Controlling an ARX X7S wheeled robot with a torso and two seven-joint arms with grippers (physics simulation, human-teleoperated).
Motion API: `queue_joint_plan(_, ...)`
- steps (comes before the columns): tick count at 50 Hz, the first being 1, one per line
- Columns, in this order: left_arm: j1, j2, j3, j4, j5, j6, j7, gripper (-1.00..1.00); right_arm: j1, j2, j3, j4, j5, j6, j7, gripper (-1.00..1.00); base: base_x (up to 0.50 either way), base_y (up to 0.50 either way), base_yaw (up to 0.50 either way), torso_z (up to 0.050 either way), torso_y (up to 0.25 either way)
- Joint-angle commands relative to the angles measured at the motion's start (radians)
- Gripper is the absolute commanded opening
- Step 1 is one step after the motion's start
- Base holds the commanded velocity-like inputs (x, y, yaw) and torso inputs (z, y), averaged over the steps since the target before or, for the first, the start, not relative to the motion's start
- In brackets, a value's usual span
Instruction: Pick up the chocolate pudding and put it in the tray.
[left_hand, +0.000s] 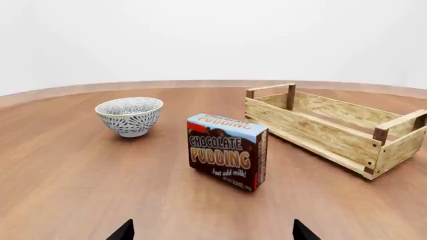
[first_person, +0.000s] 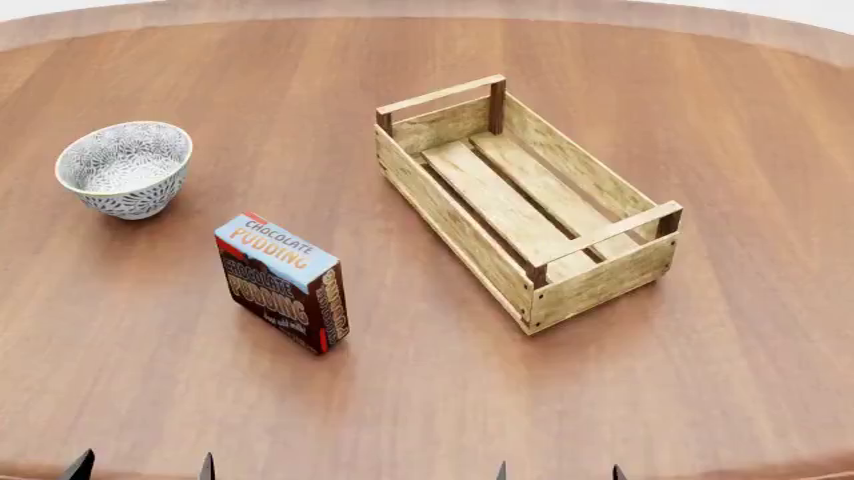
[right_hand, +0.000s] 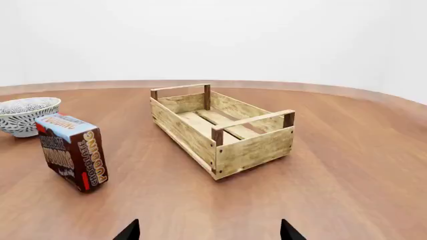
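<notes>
- On the left wrist view, the chocolate pudding (left_hand: 227, 157) stands upright on the wooden table (left_hand: 80, 185), straight ahead of the left gripper (left_hand: 212, 234). Only the two dark fingertips (left_hand: 123, 232) poke into the frame, set wide apart with nothing between them. The patterned bowl (left_hand: 131, 116) sits beyond the carton to one side, and the tray (left_hand: 333, 127) lies to the other side, apart from the carton.
- From the head view, the chocolate pudding (first_person: 283, 283) stands on its edge, light-blue face upward, in the left half of the table (first_person: 747, 120). The bowl (first_person: 126, 168) is farther back and to its left, not touching it. The tray (first_person: 523, 200) lies to the carton's right, set at an angle, its slatted floor bare, a bar handle at each end. The tips of the left gripper (first_person: 140, 466) and right gripper (first_person: 558, 470) just show at the near edge, each pair spread and holding nothing, both well short of the carton.
- Through the right wrist view, the tray (right_hand: 220, 130) lies nearly ahead of the right gripper (right_hand: 208, 231), whose two fingertips (right_hand: 289, 231) stand wide apart and hold nothing. The chocolate pudding (right_hand: 72, 151) stands off to the side, near the bowl (right_hand: 25, 115), which is cut by the frame's edge.
</notes>
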Motion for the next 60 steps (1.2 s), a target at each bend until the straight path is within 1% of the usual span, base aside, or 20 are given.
queue_joint_plan(1,0.001,-0.025,0.027,0.01,-0.025,-0.009,-0.009,1.0,-0.001,0.038,-0.046,-0.008,0.037,0.006,0.046,1.0,0.0,0.0,0.0,0.0,0.0)
queue_joint_plan(2,0.008,-0.028,0.051,-0.002,0.011,0.022,-0.046,1.0,-0.008,0.052,-0.065,0.007,-0.022,0.006,0.074,1.0,0.0,0.0,0.0,0.0,0.0)
queue_joint_plan(4,0.014,-0.031,0.066,0.004,0.013,0.023,-0.055,1.0,-0.009,0.054,-0.054,0.011,0.048,0.008,0.036,1.0,0.0,0.0,0.0,0.0,0.0)
queue_joint_plan(8,0.018,-0.044,0.076,0.083,0.006,-0.031,-0.066,1.0,-0.008,0.067,-0.065,-0.04,0.051,0.027,0.037,1.0,0.0,0.0,0.0,0.0,0.0)
queue_joint_plan(10,0.015,-0.055,0.08,0.155,0.005,-0.083,-0.066,1.0,0.005,0.072,-0.071,-0.092,0.046,0.068,0.045,1.0,0.0,0.0,0.0,0.0,0.0)
queue_joint_plan(15,-0.004,-0.069,0.076,0.217,0.001,-0.125,-0.082,1.0,0.033,0.086,-0.095,-0.16,0.017,0.145,0.062,1.0,0.0,0.0,0.0,0.0,0.0)
queue_joint_plan(19,-0.017,-0.077,0.08,0.22,-0.007,-0.136,-0.085,1.0,0.045,0.095,-0.11,-0.162,0.008,0.163,0.065,1.0,0.06,0.0,0.0,0.0,0.0)
queue_joint_plan(26,-0.032,-0.087,0.09,0.173,-0.011,-0.111,-0.094,1.0,0.073,0.105,-0.124,-0.145,0.015,0.173,0.066,1.0,0.26,0.0,0.0,0.0,0.0)
queue_joint_plan(48,0.006,-0.113,0.12,0.225,-0.044,-0.11,-0.118,1.0,0.075,0.116,-0.139,-0.105,0.063,0.139,0.081,1.0,0.34,0.01,0.0,0.0,0.0)
queue_joint_plan(60,-0.002,-0.126,0.132,0.233,-0.056,-0.125,-0.13,1.0,0.075,0.128,-0.148,-0.122,0.074,0.151,0.093,1.0,0.36,0.0,0.0,0.0,0.0)
